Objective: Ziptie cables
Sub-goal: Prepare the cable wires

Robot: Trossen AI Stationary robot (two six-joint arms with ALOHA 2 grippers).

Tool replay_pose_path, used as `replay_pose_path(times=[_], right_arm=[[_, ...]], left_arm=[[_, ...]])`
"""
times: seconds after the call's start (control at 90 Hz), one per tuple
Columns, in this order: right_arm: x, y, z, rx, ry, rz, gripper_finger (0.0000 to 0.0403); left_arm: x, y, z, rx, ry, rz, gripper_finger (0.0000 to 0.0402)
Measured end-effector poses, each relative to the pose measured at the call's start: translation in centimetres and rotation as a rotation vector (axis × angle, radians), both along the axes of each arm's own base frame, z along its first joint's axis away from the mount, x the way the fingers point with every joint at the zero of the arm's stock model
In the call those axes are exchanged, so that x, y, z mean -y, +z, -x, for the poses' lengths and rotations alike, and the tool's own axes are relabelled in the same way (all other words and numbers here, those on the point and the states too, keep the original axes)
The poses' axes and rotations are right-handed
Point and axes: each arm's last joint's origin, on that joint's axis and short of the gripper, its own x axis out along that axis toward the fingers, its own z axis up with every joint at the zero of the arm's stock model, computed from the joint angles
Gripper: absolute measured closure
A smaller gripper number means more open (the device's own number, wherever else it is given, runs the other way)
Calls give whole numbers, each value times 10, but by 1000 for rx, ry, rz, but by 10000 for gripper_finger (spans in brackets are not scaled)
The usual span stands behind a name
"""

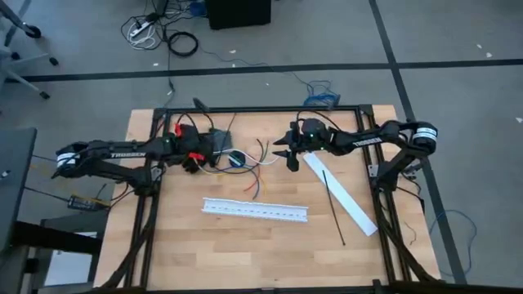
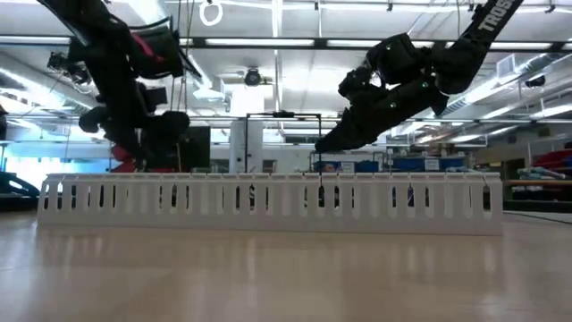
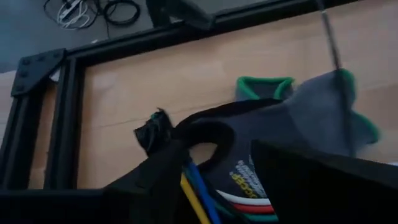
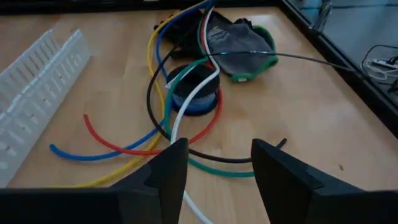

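Gathering of the wires looks like the step in hand. Thin loose cables in red, blue, white and black lie at table centre. The left gripper at nine o'clock seems closed on their ends. The right gripper, fingers apart and empty, hovers just right of table centre. Next it should fetch the thin straight black ziptie, untouched at five o'clock.

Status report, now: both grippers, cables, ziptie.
Left gripper down at the cables' far end, fingers unclear. Right gripper open, hovering over the cables. Ziptie untouched beside the white strip. Grey glove lies beside the cables.
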Motion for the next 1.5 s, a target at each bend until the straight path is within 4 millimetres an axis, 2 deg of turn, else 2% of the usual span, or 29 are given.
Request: replay_pose_path(times=[0.278,0.878,1.067,1.3,1.5], right_arm=[[0,0,0,0,0,0,229],[0,0,0,0,0,0,230],[0,0,0,-1,4,10,229],[0,0,0,-1,5,10,225],[0,0,0,-5,5,7,229]], left_arm=[[-9,-5,6,19,67,44,214],[-6,-9,13,-2,116,118,214],[-10,-13,3,14,76,92,214],[-16,-30,-9,-64,39,90,214],[-22,-32,-21,-63,-37,25,216]])
